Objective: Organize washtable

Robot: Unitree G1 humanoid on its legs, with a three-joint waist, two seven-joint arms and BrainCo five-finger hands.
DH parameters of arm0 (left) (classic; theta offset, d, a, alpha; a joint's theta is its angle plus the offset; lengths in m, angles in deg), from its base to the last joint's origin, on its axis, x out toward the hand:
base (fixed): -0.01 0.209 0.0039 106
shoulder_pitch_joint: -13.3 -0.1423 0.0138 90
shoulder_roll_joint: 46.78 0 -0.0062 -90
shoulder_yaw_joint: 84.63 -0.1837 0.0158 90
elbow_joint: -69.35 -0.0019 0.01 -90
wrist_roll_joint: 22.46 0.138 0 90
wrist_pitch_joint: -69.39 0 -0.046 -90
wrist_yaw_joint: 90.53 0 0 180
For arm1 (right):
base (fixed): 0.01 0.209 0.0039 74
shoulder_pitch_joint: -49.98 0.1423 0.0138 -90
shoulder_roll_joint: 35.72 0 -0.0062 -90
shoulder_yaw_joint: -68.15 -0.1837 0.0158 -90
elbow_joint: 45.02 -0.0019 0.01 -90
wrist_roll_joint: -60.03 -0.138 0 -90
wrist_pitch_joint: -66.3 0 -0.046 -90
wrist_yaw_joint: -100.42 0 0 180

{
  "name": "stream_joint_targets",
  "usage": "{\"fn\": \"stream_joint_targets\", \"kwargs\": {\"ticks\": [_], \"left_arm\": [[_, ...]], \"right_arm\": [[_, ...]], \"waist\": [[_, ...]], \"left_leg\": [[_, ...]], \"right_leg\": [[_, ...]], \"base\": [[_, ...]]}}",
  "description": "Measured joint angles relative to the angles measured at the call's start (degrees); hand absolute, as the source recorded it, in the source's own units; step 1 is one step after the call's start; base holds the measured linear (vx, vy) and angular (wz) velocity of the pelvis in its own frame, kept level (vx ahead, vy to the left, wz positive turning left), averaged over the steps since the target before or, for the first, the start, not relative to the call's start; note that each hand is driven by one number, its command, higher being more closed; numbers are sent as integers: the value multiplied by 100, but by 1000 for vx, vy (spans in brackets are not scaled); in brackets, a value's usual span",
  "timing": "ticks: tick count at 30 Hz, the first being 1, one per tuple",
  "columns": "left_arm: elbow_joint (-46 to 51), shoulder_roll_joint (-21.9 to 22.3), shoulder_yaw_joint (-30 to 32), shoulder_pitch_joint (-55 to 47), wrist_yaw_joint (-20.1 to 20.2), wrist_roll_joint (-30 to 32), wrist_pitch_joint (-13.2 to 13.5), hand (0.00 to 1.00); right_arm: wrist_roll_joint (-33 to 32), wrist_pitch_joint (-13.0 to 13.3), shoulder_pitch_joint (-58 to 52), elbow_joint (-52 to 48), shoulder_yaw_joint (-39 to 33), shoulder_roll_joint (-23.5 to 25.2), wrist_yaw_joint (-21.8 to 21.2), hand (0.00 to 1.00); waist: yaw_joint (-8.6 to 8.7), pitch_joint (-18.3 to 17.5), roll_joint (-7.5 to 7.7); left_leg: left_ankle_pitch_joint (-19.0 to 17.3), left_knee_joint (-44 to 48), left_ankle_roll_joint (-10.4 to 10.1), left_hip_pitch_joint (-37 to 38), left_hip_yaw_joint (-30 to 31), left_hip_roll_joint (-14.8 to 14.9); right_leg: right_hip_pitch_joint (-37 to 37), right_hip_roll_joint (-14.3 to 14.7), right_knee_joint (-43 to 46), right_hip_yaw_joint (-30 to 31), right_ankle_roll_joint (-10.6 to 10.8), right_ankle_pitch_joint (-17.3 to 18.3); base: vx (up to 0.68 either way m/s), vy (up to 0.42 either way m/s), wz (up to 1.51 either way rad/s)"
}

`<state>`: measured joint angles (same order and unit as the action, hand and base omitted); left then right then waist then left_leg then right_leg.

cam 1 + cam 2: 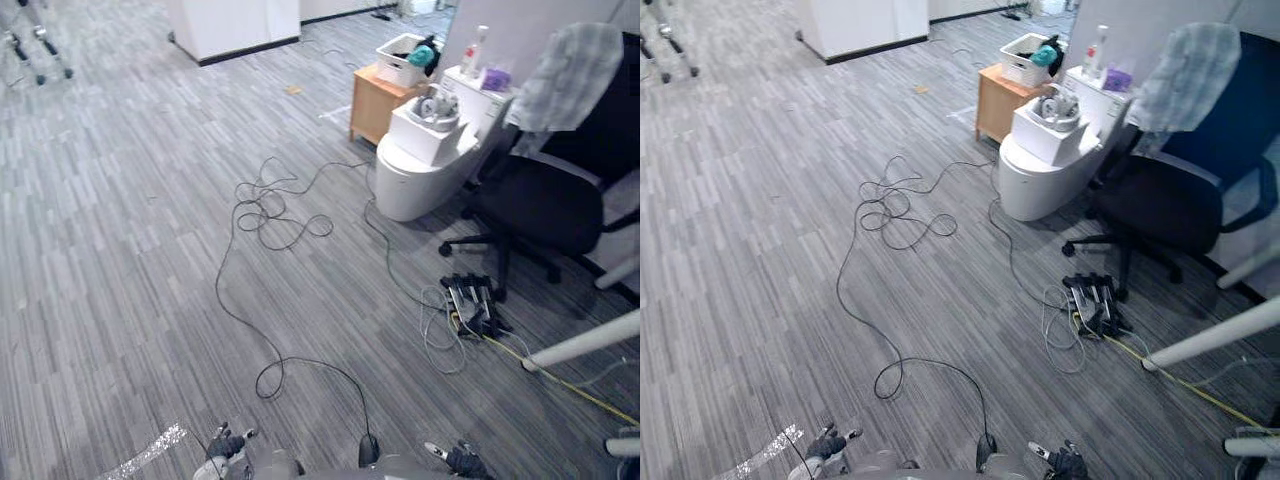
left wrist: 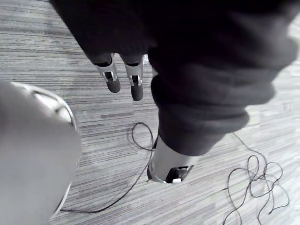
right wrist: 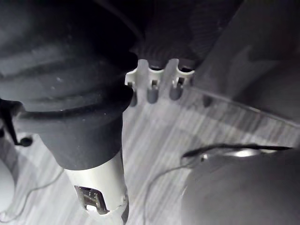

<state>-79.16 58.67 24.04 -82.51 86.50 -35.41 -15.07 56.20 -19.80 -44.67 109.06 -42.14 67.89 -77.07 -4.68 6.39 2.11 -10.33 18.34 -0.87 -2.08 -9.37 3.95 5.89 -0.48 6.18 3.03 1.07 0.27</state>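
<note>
Both my arms hang at my sides because nothing is within reach. My left hand (image 2: 112, 77) has its fingers straight and apart over bare floor (image 1: 120, 230), with nothing in it. My right hand (image 3: 152, 91) is the same, loose and empty.

The washtable (image 1: 425, 165) stands well apart from me, across the floor toward the far right. I judge the task has not begun, and walking over comes before any reaching.

A white block (image 1: 420, 138) sits on the rounded base and carries a bowl (image 1: 437, 110) near its back edge. The bowl holds a few grey pieces too small to name. Behind it runs a white worktop (image 1: 488, 102), where a bottle (image 1: 473, 50) stands upright at the far edge. Just beside the bottle is a small purple thing (image 1: 495, 78).

To the left, touching the washtable or nearly so, is a wooden cabinet (image 1: 375, 105). A white basket (image 1: 398, 62) sits on its top, with something teal (image 1: 421, 55) poking out at the corner nearest the worktop. What else lies in the basket I cannot tell.

A chair (image 1: 540, 205) is pushed up on the right side, with a towel (image 1: 565, 75) draped over its back, likely left there to hang. I judge the chair could crowd my approach from that side.
</note>
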Motion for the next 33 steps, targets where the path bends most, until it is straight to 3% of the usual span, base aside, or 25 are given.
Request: {"fn": "stream_joint_targets", "kwargs": {"ticks": [1,2,3,5,7,9,11,14,24,27,29,33], "left_arm": [[-14,36,-6,-28,0,3,-13,0],[-38,85,-29,-76,6,10,-13,0],[-51,104,-32,-59,15,3,-13,0],[-72,50,-104,-72,39,23,-9,0],[-183,-13,-242,-51,46,68,-8,0],[-271,-58,-528,-8,61,248,-8,0],[-329,-75,-727,31,97,380,-11,0],[-459,-62,-791,64,169,499,-11,0],[-523,-79,-752,53,174,581,-9,0],[-515,-92,-731,54,170,585,-11,0],[-498,-189,-876,84,165,578,-12,0],[-393,-310,-986,103,153,577,-17,0]], "right_arm": [[4,4,-4,0,99,-65,0,0],[0,17,-24,-23,162,-121,-15,0],[0,23,-14,-20,225,-153,-16,0],[0,29,-73,-19,315,-112,-61,0],[0,82,-206,-23,324,-114,-139,0],[-6,111,-335,-19,324,-120,-160,0],[-22,108,-355,0,321,-143,-166,0],[-144,111,-357,33,285,-213,-188,0],[-286,111,-332,203,284,-165,-279,0],[-296,116,-328,203,331,-164,-283,0],[-348,123,-377,203,333,-135,-281,0],[-345,116,-298,218,335,-89,-268,0]], "waist": [[-34,-56,-92],[-31,-129,-210],[-19,-153,-220],[71,-201,-126],[105,-265,-103],[106,-359,-145],[216,-416,-155],[322,-444,-290],[346,-433,-210],[383,-378,-176],[403,-298,-104],[371,-289,41]], "left_leg": [[-152,-132,-152,90,448,-6],[-376,-447,-137,261,727,3],[-392,-507,-114,304,672,-5],[-406,-609,-105,324,387,-82],[-315,-771,-4,458,310,-151],[-196,-1026,49,509,369,-264],[-80,-1174,65,496,505,-372],[-67,-1198,78,459,650,-449],[-66,-1177,81,655,798,-499],[-19,-1149,154,675,1004,-540],[99,-1132,211,666,1521,-684],[391,-1264,100,456,2267,-825]], "right_leg": [[57,125,-39,209,35,-30],[141,268,-89,404,79,-60],[142,280,-140,498,106,-157],[78,195,-475,662,121,-503],[-40,106,-639,655,190,-611],[-52,-1,-772,611,242,-648],[-47,-129,-862,481,291,-684],[-66,-239,-963,321,295,-681],[-429,-315,-1049,-22,295,-679],[-295,-379,-480,-273,363,-337],[-4,-560,599,-461,343,277],[-99,-790,565,-870,340,457]], "base": [[-106,138,-153],[-52,140,-107],[-51,119,-80],[-45,91,-50],[3,141,-15],[56,122,16],[73,102,34],[100,94,24],[25,-2,10],[-66,-53,39],[-70,-39,112],[-89,-40,113]]}}
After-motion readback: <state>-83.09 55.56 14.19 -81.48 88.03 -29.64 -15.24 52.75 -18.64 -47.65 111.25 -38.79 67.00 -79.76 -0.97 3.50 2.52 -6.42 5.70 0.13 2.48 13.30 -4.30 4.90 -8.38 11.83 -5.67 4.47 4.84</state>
